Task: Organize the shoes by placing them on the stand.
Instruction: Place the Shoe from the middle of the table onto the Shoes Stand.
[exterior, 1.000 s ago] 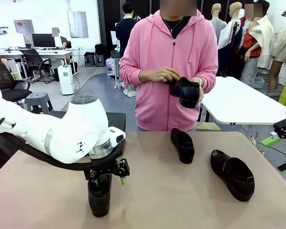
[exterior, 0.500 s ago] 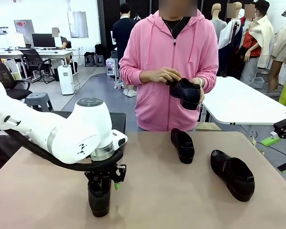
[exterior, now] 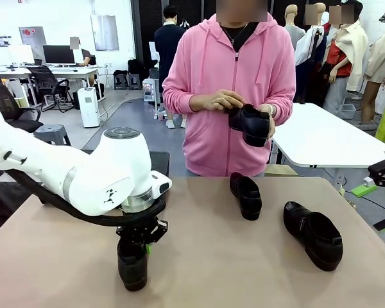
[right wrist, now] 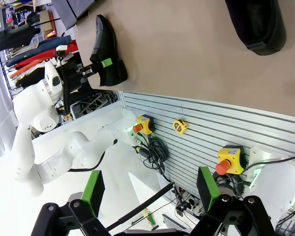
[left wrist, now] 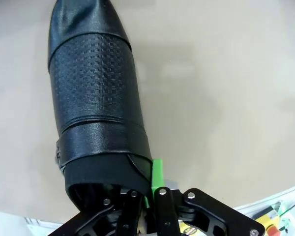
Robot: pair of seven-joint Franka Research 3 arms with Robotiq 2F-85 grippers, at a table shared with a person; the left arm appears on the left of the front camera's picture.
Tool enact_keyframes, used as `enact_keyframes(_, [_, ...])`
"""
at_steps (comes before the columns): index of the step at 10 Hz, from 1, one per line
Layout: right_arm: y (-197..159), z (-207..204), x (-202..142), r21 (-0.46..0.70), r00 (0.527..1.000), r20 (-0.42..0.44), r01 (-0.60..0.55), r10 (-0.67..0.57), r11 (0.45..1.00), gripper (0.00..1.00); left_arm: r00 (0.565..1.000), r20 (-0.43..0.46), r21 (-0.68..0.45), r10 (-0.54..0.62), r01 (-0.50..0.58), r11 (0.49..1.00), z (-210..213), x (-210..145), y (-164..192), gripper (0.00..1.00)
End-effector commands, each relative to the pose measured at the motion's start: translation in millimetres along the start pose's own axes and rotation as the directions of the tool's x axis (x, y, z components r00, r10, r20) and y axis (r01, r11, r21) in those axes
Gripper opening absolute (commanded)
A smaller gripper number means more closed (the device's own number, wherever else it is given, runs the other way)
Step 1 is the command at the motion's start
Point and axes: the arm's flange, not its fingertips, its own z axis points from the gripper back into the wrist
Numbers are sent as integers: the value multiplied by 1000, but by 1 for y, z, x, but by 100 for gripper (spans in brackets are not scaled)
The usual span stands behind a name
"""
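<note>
You are clamping your left pincer (exterior: 143, 247) on the heel rim of the shiny black leather shoe (exterior: 133, 269) at the tan table's (exterior: 231, 269) near edge, likely to lift it.

Left end effector (exterior: 140, 246) low, pointing down, clamped on shoe (exterior: 132, 271) heel; right end effector (right wrist: 150, 191) spread wide.

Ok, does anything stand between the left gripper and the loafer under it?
Nothing visible does. The left gripper is shut on the heel rim of that black loafer, one green pad outside it.
</note>
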Motion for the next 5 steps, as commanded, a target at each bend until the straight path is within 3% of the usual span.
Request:
enact_keyframes(1, [3, 4, 1, 26, 1000, -3, -21, 21, 999, 100, 998, 45, 47, -42, 40, 998, 34, -2, 10, 0])
enact_keyframes(3, [3, 4, 1, 26, 1000, -3, -21, 21, 999, 100, 980, 44, 66, -192, 189, 980, 88, -16, 38, 0])
enact_keyframes(5, [3, 4, 1, 26, 1000, -3, -21, 21, 999, 100, 969, 101, 114, -227, 216, 970, 155, -39, 90, 0])
